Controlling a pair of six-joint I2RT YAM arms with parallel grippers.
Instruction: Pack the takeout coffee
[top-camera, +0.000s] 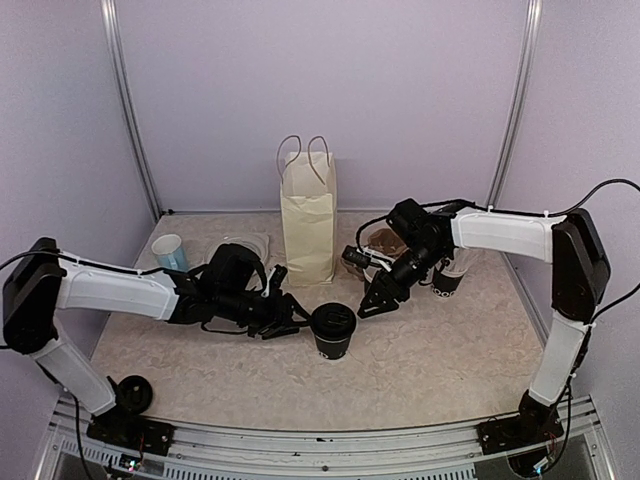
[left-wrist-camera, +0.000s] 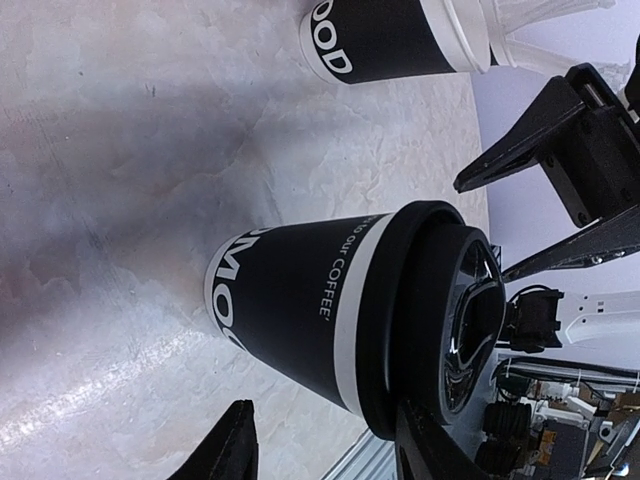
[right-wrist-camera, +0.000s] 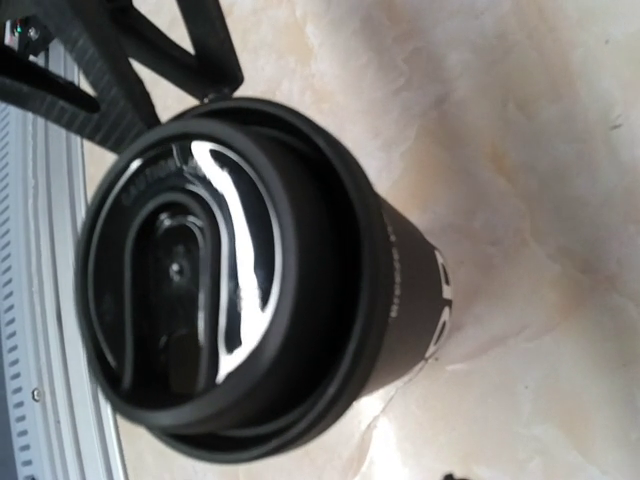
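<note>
One takeout coffee (top-camera: 333, 330), a black paper cup with white lettering and a round black lid, stands upright on the table in front of the paper bag (top-camera: 308, 215). My left gripper (top-camera: 298, 323) sits low at the cup's left side and is open. In the left wrist view the cup (left-wrist-camera: 300, 310) lies just beyond its fingers (left-wrist-camera: 228, 450), and one finger is near the lid's rim. My right gripper (top-camera: 368, 308) hovers just right of the cup, and its fingers (left-wrist-camera: 540, 130) are spread with nothing between them. The lid (right-wrist-camera: 200, 280) fills the right wrist view.
A like black cup holding white straws (top-camera: 450, 275) stands behind the right arm. A small translucent blue cup (top-camera: 170, 250) is at the back left, with a clear round item (top-camera: 250, 245) beside it. A brown item (top-camera: 385, 240) lies right of the bag.
</note>
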